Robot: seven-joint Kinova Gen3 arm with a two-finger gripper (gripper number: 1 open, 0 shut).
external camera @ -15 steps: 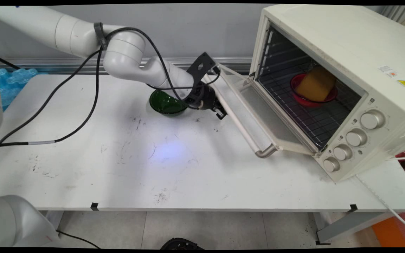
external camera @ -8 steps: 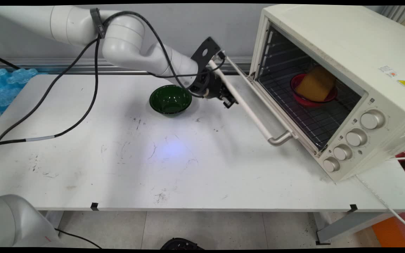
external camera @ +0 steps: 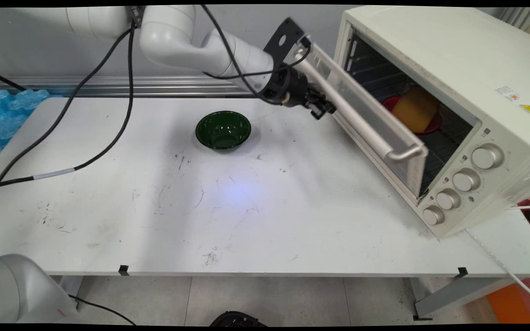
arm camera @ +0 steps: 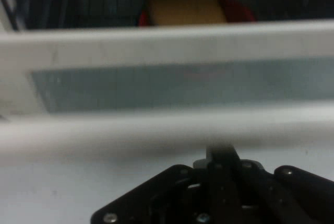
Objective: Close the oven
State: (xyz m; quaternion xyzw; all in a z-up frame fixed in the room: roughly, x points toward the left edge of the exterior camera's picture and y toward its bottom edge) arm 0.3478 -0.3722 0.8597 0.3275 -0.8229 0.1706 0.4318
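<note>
Pressing together under the round metal handle bar (external camera: pixel 357 120) of the glass-paned oven door (external camera: pixel 375 133), the black pincer (external camera: pixel 322 110).

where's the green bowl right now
In the main view the green bowl stands on the white table left of centre, apart from the gripper, which is up at the toaster oven door's handle.

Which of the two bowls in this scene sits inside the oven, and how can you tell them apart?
The red bowl, holding a yellow block on the rack of the oven. The green bowl stands empty on the table.
</note>
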